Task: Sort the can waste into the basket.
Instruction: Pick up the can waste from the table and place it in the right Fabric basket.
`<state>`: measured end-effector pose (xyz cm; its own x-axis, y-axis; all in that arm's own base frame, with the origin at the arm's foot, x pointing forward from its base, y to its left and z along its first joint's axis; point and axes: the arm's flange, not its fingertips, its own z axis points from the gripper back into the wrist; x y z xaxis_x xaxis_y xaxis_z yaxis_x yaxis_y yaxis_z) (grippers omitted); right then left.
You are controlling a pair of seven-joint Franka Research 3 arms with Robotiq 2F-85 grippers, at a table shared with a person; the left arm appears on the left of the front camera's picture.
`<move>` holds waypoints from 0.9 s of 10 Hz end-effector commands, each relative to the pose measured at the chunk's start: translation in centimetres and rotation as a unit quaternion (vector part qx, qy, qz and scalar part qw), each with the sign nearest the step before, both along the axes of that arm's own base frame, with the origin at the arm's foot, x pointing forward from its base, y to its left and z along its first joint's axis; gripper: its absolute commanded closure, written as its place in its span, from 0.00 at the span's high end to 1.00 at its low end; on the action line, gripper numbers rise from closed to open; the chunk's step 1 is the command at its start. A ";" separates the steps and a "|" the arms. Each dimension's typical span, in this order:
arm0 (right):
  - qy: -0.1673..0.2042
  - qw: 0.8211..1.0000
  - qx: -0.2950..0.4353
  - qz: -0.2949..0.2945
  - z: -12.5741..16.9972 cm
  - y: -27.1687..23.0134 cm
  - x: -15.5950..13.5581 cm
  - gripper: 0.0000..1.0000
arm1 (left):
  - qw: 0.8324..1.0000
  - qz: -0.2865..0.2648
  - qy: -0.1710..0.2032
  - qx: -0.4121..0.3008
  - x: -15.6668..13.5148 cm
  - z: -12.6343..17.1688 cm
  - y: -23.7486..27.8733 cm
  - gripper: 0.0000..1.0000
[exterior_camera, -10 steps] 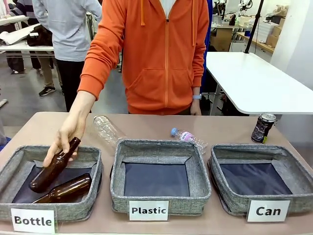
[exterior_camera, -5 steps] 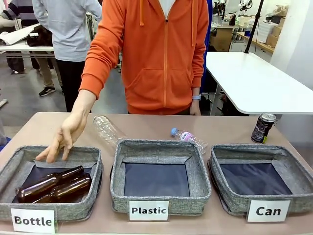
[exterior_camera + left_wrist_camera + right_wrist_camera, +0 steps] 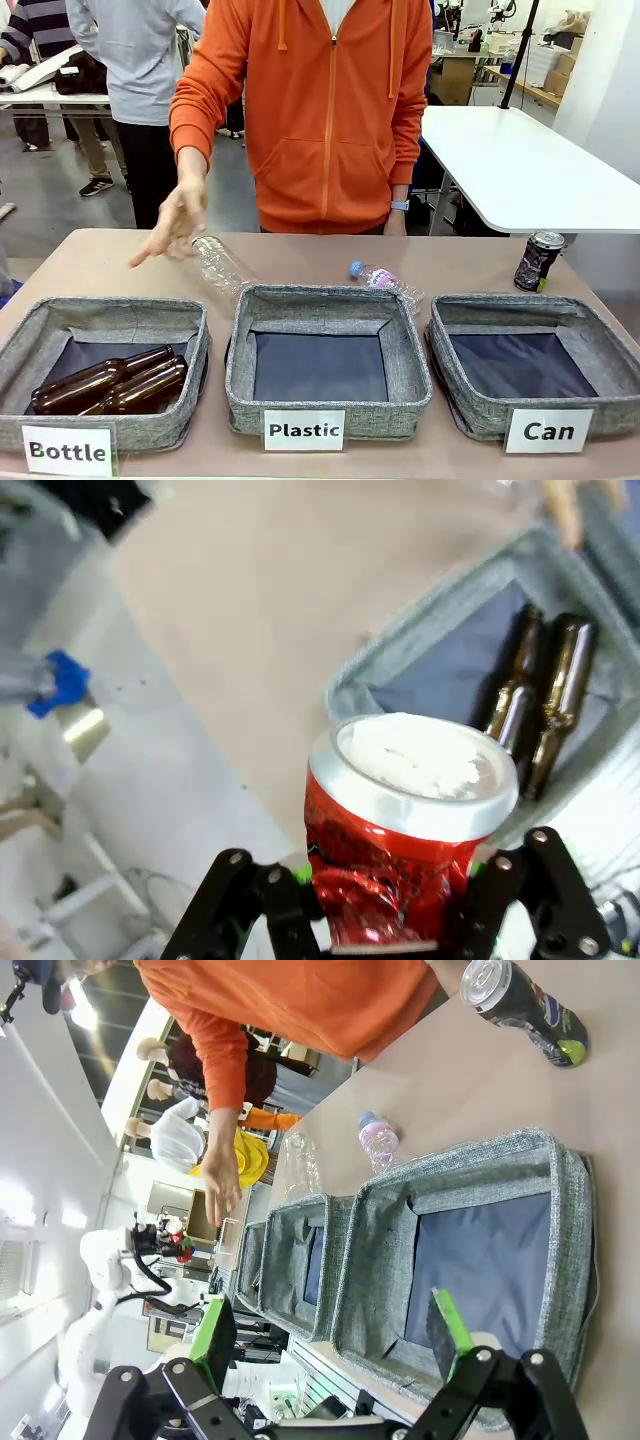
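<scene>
Basket (image 3: 600, 355) mouth open above; person's hand (image 3: 178, 222) well apart.

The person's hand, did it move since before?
Yes. The hand rose and drew back from the far rim of the Bottle basket, toward the person; it is now by the clear bottle.

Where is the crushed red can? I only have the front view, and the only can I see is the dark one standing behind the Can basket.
Observer: In the left wrist view, the crushed red can is clamped in the left gripper.
Operator: What lies beyond it?
Observer: A corner of the bin holding the two brown bottles, so that arm looks to be at the Bottle side.
Operator: And the right gripper?
Observer: The right gripper is open and empty. Its camera looks over the basket toward the dark can.
</scene>
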<state>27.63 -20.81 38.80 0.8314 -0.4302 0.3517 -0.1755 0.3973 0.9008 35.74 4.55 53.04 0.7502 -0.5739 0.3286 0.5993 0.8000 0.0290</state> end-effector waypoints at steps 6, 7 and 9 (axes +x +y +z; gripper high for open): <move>-0.021 1.000 0.005 -0.003 0.1 -0.1 0.3 1.00 | 0.970 -0.213 -0.009 0.119 11.2 5.1 -22.8 0.00; -0.021 1.000 0.005 -0.003 0.1 -0.1 0.3 1.00 | 0.964 -0.246 -0.017 0.104 11.9 4.5 -27.0 0.00; -0.034 0.997 0.031 -0.055 3.6 -4.9 -2.7 1.00 | 0.944 -0.327 -0.029 0.024 12.8 3.4 -35.4 0.00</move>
<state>26.86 -22.22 39.63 0.8097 -0.4614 0.3625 -0.1790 0.3940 0.9015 46.75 -29.56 56.26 0.2797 -0.9259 0.2538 0.9331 0.3244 0.1554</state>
